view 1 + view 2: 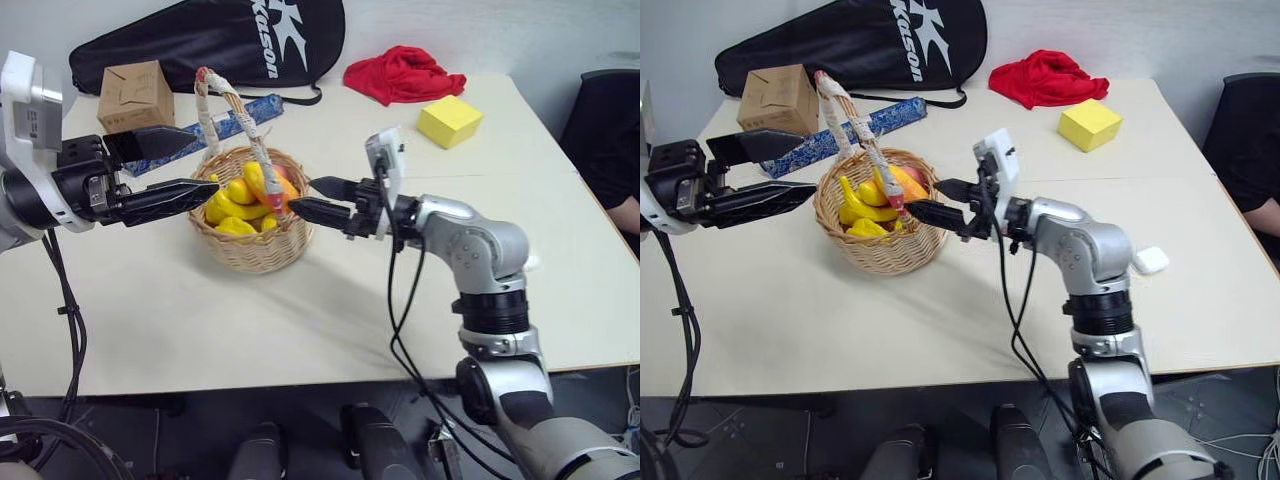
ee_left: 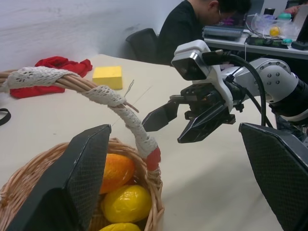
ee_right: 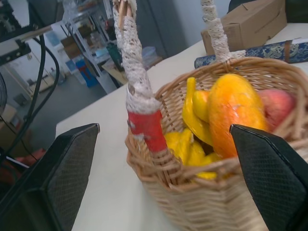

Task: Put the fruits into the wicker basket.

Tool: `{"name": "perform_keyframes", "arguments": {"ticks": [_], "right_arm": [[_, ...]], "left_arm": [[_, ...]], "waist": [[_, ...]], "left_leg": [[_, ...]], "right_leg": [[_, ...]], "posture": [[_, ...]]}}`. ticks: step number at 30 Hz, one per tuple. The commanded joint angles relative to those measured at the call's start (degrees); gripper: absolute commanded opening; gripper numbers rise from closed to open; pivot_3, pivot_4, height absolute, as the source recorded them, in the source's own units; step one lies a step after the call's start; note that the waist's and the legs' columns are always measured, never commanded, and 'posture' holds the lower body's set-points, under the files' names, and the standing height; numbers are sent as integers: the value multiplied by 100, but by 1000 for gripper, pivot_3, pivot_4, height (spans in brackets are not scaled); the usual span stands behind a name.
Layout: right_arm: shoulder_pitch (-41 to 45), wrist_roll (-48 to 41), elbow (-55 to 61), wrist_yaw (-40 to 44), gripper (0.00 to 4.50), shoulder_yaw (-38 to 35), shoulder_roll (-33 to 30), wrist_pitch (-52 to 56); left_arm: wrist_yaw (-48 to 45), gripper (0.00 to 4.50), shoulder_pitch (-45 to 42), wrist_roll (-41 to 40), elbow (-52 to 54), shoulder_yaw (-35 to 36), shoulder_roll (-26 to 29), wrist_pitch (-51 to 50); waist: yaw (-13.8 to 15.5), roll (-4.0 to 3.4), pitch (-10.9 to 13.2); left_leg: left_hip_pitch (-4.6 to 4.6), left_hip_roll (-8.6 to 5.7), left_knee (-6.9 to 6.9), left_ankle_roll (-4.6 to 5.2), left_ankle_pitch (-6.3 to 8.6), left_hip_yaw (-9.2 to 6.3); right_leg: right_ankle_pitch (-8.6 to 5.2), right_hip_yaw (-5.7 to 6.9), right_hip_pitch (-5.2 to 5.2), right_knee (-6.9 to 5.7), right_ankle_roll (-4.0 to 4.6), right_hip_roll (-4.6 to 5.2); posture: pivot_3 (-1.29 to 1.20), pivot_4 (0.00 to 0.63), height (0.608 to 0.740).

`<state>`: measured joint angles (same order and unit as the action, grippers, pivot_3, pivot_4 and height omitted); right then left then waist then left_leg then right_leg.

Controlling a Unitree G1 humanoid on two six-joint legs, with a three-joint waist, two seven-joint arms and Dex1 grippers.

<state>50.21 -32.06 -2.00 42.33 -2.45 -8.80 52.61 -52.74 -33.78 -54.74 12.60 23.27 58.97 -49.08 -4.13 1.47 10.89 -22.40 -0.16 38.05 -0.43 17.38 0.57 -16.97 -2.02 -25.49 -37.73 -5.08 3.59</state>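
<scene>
The wicker basket (image 1: 252, 245) stands mid-table with its taped handle (image 1: 213, 105) upright. Inside lie yellow bananas (image 1: 230, 207), an orange mango (image 3: 233, 113) and a pink-red peach (image 3: 277, 106). My left gripper (image 1: 208, 162) hovers level at the basket's left side, open and empty. My right gripper (image 1: 303, 196) points left at the basket's right rim, just outside it, open with nothing between its fingers (image 2: 161, 115).
A yellow block (image 1: 449, 121) and a red cloth (image 1: 403, 73) lie at the back right. A cardboard box (image 1: 135, 95), a black racket bag (image 1: 215, 40) and a blue patterned roll (image 1: 855, 127) lie behind the basket. A small white case (image 1: 1151, 260) sits beside my right arm. A person (image 2: 190, 26) sits beyond the table.
</scene>
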Motion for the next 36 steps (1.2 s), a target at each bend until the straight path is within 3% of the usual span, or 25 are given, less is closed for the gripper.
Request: {"name": "perform_keyframes", "arguments": {"ticks": [1,6,8,11,17,20,27,31,36], "right_arm": [[165,-42,-34,-79,4477,178,210,-205],[467,476,-828,-428,4477,521,569,-815],[472,604,-874,-311,4097,645,531,-1058],[404,636,-749,-118,3268,758,471,-1236],[163,560,-191,238,1199,893,277,-1215],[22,343,220,238,288,668,70,-992],[-205,-915,1484,-146,255,-988,-1182,199],[-292,-1008,1267,-463,250,-1999,-2327,463],[-624,-821,915,-659,250,-2439,-3007,203]], "left_arm": [[-48,4500,-9,11,45,202,129,74],[37,4500,87,-43,164,300,97,38],[75,4500,106,-73,202,327,84,19],[96,4500,152,-91,235,365,82,15],[97,4500,159,-80,198,334,50,64],[74,4500,40,-47,132,176,-26,119],[-65,4500,-438,-78,47,-310,-301,139],[-149,4500,-678,-46,34,-685,-629,158],[-265,4500,-806,103,-72,-1021,-991,245]], "waist": [[18,0,0],[-9,0,0],[-8,0,0],[-6,0,0],[2,0,0],[9,0,0],[153,0,0],[256,0,0],[242,0,0]], "left_leg": [[-1,-1,0,1,0,0],[-2,0,-1,2,1,1],[-2,0,-1,1,1,-1],[-4,0,-2,1,1,-3],[-4,0,-2,3,2,-3],[-5,0,-2,3,2,-4],[-14,-2,0,7,4,-11],[-13,-6,1,12,6,-8],[-11,-7,0,16,4,-1]], "right_leg": [[0,0,0,3,0,1],[0,1,0,6,0,1],[0,3,0,4,0,1],[0,4,0,9,0,2],[0,5,0,9,0,2],[0,5,0,9,0,2],[0,13,1,18,0,6],[0,11,4,37,0,8],[0,6,5,43,-1,4]], "posture": [[0,150,740],[0,150,740],[0,150,740],[0,150,740],[0,150,740],[0,150,740],[0,150,740],[0,150,740],[0,150,740]]}}
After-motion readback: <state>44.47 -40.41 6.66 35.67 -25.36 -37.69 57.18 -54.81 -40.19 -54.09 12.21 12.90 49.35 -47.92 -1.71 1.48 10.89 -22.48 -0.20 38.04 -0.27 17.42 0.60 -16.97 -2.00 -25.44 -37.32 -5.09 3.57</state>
